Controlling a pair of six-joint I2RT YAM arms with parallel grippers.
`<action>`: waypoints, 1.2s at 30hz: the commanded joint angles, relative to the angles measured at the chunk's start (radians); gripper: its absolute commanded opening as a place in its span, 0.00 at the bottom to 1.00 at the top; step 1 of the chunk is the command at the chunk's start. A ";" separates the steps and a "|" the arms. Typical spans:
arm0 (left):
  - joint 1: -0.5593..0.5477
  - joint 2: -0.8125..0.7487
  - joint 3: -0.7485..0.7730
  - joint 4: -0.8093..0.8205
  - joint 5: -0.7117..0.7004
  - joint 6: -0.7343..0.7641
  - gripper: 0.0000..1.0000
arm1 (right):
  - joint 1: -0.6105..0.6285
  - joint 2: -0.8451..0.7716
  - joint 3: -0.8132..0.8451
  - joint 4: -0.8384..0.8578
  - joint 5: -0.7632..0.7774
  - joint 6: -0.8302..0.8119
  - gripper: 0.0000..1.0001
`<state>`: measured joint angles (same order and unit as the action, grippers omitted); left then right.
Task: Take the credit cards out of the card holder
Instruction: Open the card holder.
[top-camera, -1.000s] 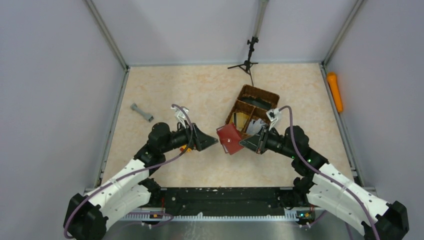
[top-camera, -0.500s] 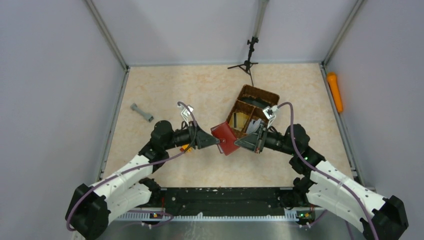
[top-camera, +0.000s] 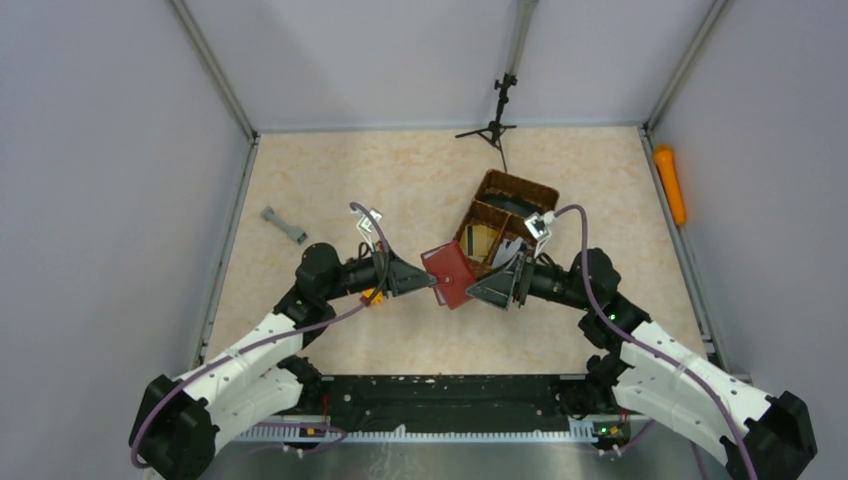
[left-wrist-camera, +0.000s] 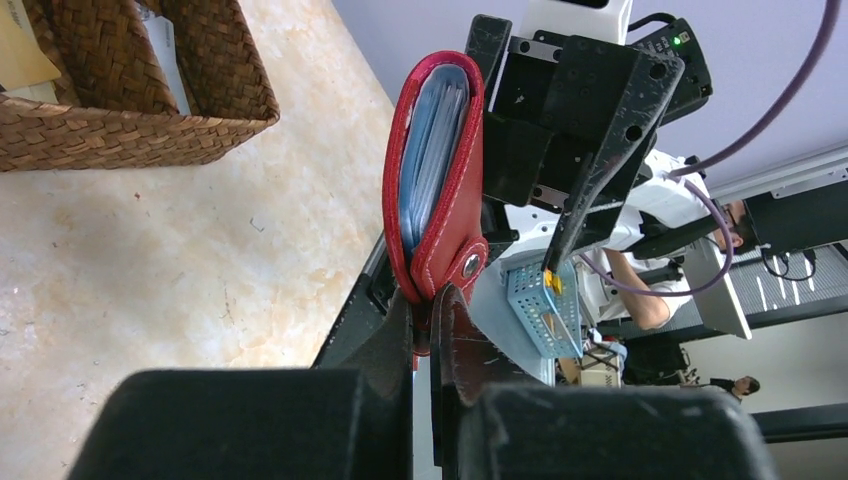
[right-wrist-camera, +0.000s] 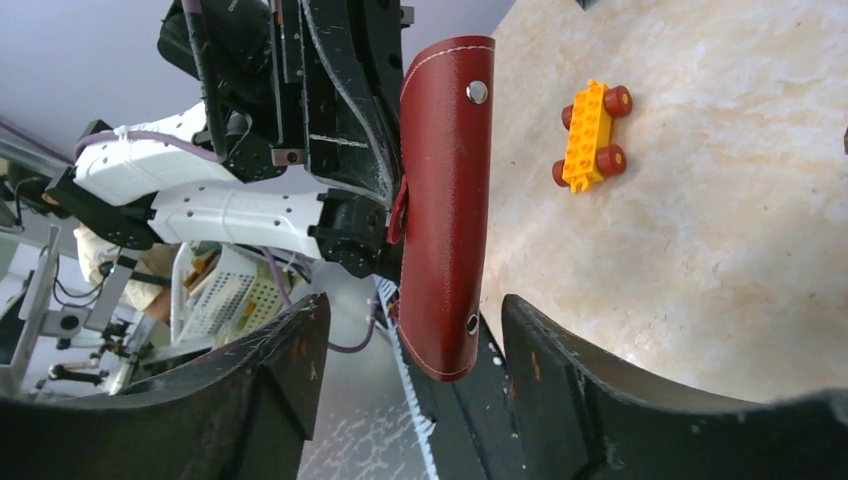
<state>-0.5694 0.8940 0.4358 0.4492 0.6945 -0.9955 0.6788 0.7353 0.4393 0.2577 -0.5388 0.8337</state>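
Left gripper (left-wrist-camera: 432, 305) pinches the card holder (left-wrist-camera: 445, 200) by one edge; the spread right gripper (right-wrist-camera: 410, 320) could knock it free.

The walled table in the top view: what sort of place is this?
Probably a robotics lab test cell: a left arm and right arm bolted to a table, plain grey walls boxing it in, and a small tripod at the back.
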 joint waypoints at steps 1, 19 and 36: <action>0.001 -0.037 0.004 0.092 0.026 -0.025 0.00 | 0.011 -0.002 0.012 0.064 -0.026 -0.010 0.72; -0.006 -0.060 0.178 -0.453 -0.190 0.178 0.57 | 0.026 0.059 0.056 0.015 0.045 -0.031 0.02; -0.172 0.092 0.230 -0.538 -0.488 0.125 0.58 | 0.301 0.254 0.267 -0.372 0.709 -0.194 0.00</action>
<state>-0.7334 0.9878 0.6170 -0.1448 0.2188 -0.8570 0.9363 0.9661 0.6384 -0.1226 0.0601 0.6731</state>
